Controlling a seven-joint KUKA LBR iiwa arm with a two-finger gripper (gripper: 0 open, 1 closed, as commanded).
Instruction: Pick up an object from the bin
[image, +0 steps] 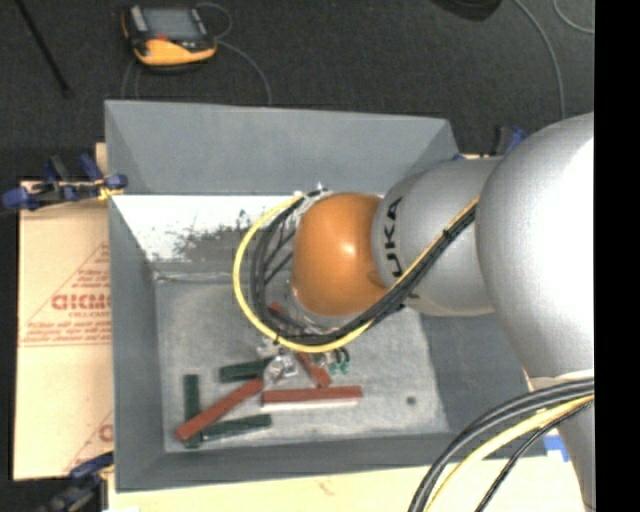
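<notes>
My gripper (279, 364) hangs low over the front middle of the bin, just under the orange cover. It is right above a cluster of flat sticks. A long red-brown stick (220, 408) runs from under the gripper down to the front left. A dark green stick (238, 371) lies just left of the gripper. A red and white bar (311, 397) lies flat in front of it. A short orange-red piece (319, 376) and a small green bit (343, 365) sit at its right. I see nothing held.
Two more dark green sticks lie at the front left, one upright (190, 395) and one along the front wall (236, 427). The arm and its cables cover the bin's middle and right. The floor at the back left is bare grey.
</notes>
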